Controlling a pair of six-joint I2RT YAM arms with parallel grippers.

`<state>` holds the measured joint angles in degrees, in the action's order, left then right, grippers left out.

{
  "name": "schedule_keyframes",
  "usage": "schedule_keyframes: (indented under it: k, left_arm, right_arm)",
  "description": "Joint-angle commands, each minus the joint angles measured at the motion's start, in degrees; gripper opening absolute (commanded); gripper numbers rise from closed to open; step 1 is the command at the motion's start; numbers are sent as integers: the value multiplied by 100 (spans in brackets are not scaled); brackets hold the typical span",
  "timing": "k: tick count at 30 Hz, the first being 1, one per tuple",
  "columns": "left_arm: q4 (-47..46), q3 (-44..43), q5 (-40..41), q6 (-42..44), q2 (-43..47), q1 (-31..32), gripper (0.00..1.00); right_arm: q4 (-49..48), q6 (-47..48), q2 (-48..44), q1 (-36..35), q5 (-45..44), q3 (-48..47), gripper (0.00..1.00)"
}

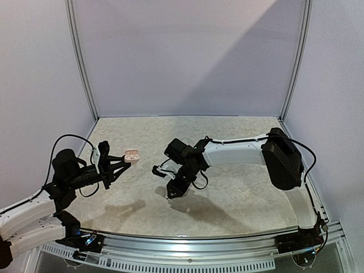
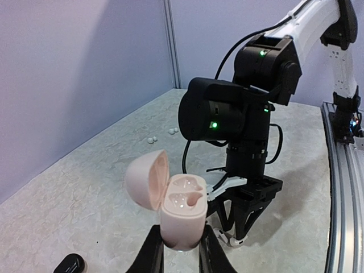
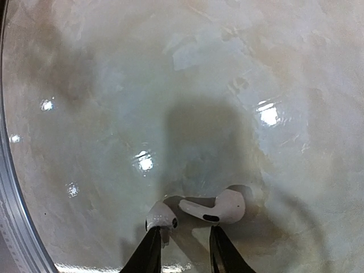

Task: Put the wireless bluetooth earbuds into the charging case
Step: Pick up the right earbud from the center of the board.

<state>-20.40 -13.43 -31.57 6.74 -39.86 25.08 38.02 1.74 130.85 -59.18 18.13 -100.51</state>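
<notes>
**A:** Earbuds (image 3: 219, 207): position and form?

**B:** Two, white glossy plastic, lying on the table (image 3: 239, 85) at the tips of the right gripper (image 3: 185, 242). One has a rounded head, a short stem and a dark oval spot. It lies on its side just off the finger on the view's right. The second bud (image 3: 162, 216) is a smaller rounded lump touching the other finger's tip.

**A:** Jaws?

**B:** Apart, not clamped. Both fingers are black and tapered, pointing down at the surface.

**A:** Surface?

**B:** Pale marbled, beige-grey veining, polished enough to throw bright light spots.

**A:** Farther out, the charging case (image 2: 181, 213)?

**B:** Held off the table, upright, with the left gripper (image 2: 181, 244) clamped on its lower body. It is pale pink, smooth and pebble-shaped. The hinged lid (image 2: 147, 179) stands open, a hollow half-shell, and two glossy moulded wells show inside.

**A:** Anything else?

**B:** A black rounded object (image 2: 71, 263) sits at the bottom edge of the left wrist view, cut off. Near the far wall (image 2: 68, 85), a few small white light reflections show on the table.
</notes>
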Motion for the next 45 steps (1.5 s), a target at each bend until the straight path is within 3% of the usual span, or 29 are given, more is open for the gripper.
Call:
schedule_keyframes:
  k: [1, 11, 23, 45]
  left_arm:
    - [-95, 69, -68, 101, 39, 45, 0]
    - [-87, 86, -82, 147, 52, 41, 0]
    - [-78, 113, -103, 209, 88, 45, 0]
    - [-60, 113, -68, 231, 101, 43, 0]
  right_arm:
    - [75, 68, 90, -132, -23, -69, 32]
    - [157, 141, 247, -171, -98, -310, 31]
    - [613, 642, 383, -323, -219, -800, 39]
    - [892, 676, 813, -349, -356, -1156, 22]
